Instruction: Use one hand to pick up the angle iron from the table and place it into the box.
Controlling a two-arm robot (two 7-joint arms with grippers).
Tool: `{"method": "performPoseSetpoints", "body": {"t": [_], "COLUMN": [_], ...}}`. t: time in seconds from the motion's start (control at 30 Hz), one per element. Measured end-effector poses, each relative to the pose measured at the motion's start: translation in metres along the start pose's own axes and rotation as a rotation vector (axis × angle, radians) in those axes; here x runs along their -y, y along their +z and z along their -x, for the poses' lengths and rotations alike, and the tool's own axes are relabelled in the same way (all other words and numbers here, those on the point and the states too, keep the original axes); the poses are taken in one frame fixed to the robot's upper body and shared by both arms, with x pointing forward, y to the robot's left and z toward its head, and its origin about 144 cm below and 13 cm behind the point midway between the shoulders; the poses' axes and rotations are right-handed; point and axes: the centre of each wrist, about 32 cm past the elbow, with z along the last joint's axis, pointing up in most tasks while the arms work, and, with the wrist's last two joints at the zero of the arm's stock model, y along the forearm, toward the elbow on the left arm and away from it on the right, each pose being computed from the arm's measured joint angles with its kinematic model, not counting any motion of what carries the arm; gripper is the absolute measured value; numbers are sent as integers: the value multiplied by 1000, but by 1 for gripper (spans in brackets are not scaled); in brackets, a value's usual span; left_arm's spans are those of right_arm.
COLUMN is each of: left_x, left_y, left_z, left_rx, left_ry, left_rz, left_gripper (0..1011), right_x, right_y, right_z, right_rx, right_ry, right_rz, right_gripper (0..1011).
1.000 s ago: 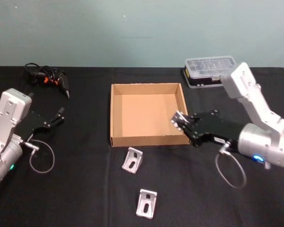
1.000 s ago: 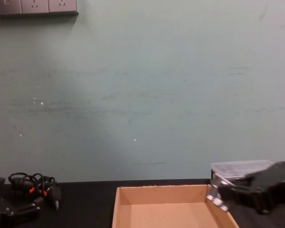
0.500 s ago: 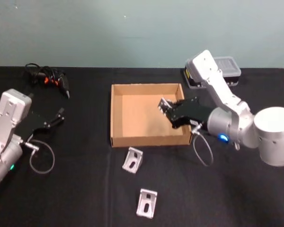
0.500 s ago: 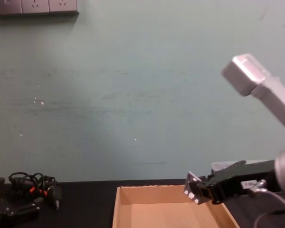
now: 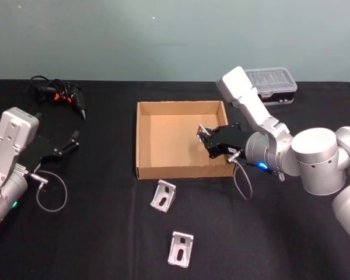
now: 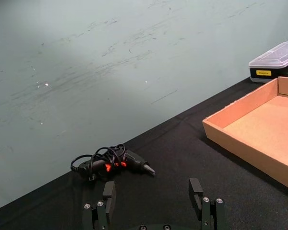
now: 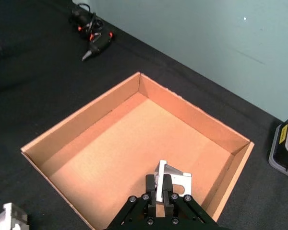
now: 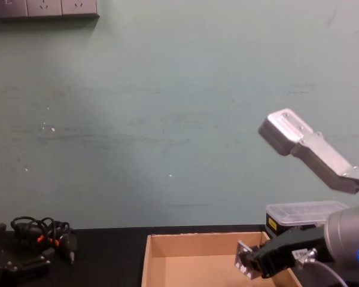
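**Right end effector [image 5: 205, 135] grips angle iron [image 7: 174, 179] over box [image 5: 181, 173]**

Fingers clenched on it, held above the box floor near its right wall. Left end effector [image 6: 152, 184] fingers spread, at bench [image 5: 105, 233] left. Loose angle iron [image 5: 163, 196] and second loose angle iron [image 5: 181, 249] lie before the box. Teal wall [image 5: 163, 35] behind.

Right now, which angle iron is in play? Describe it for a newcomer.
Find the tan box mid-table. Over its right side, the right gripper is shut on a silver angle iron. The other two angle irons lie loose on the black table in front of the box; this one alone is gripped.
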Motion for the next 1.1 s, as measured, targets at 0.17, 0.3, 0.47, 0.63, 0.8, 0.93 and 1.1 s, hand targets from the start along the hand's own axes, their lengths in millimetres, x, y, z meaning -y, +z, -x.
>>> {"method": "performPoseSetpoints", "body": {"t": [0.17, 0.3, 0.47, 0.63, 0.8, 0.93, 1.1], "left_x": [0, 0, 0, 0, 0, 0, 0], "left_y": [0, 0, 0, 0, 0, 0, 0], "left_z": [0, 0, 0, 0, 0, 0, 0], "left_rx": [0, 0, 0, 0, 0, 0, 0], "left_ry": [0, 0, 0, 0, 0, 0, 0], "left_rz": [0, 0, 0, 0, 0, 0, 0], "left_gripper": [1000, 1000, 1000, 1000, 1000, 1000, 1000], "right_x": [-8, -11, -14, -14, -14, -11, -2], "right_y": [-4, -6, -8, -9, -11, -11, -8], "right_z": [-1, 0, 0, 0, 0, 0, -1], "right_rx": [5, 9, 11, 17, 16, 16, 17], "right_ry": [1, 3, 10, 12, 7, 3, 3], "right_rz": [21, 29, 33, 32, 20, 2, -34], "right_gripper": [91, 91, 92, 132, 300, 413, 577]}}
